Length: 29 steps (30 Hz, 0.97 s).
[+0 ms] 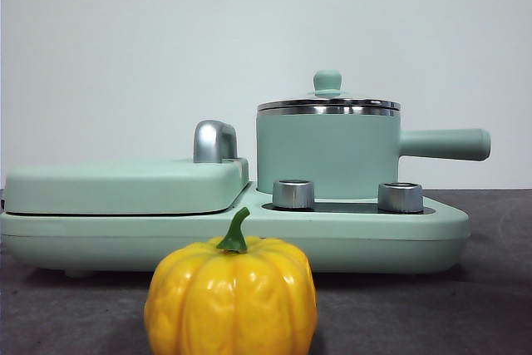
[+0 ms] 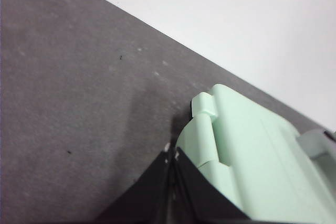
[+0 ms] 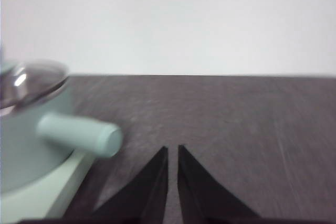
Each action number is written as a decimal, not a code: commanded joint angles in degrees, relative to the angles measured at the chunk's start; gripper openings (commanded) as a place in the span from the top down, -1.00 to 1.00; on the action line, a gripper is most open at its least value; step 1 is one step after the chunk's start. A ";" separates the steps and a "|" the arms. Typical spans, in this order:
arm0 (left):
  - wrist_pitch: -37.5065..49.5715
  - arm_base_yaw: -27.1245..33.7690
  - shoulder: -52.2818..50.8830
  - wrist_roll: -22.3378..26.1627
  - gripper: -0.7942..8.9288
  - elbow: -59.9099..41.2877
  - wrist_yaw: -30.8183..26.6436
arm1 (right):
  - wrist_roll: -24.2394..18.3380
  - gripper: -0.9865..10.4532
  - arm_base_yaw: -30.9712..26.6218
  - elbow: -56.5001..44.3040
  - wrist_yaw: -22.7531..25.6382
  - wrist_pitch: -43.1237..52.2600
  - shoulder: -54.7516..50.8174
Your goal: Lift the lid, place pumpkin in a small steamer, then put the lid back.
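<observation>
The yellow-orange pumpkin (image 1: 231,297) with a green stem stands on the table at the front, before the appliance. The small steamer (image 1: 327,154) is a mint-green pot with a long side handle (image 1: 445,144); it sits on the right half of the appliance. The lid (image 1: 327,104), with its mint knob, rests on the pot. In the right wrist view the pot (image 3: 23,135), its handle (image 3: 81,134) and the lid (image 3: 29,83) show off to one side. My right gripper (image 3: 172,150) is shut and empty over bare table. My left gripper (image 2: 172,157) is shut and empty beside the griddle cover's corner (image 2: 247,150).
The wide mint-green appliance base (image 1: 357,230) has two silver knobs (image 1: 293,194) and a flat griddle cover (image 1: 125,184) with a steel handle (image 1: 214,140) on its left half. Dark grey table (image 1: 482,305) lies around it. A white wall stands behind.
</observation>
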 commanded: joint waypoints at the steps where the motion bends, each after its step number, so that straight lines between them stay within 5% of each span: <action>1: 2.51 0.09 -0.02 -5.68 0.82 -1.14 -0.15 | 13.38 0.78 -0.07 -0.22 4.72 1.77 0.07; 13: 11.21 0.09 -0.02 -8.22 0.82 2.84 -0.20 | 17.22 0.81 -0.04 4.46 4.72 3.21 0.07; 29: -1.20 0.09 5.20 0.87 0.82 20.37 -1.90 | 5.99 0.81 -0.04 19.63 3.48 -14.58 0.13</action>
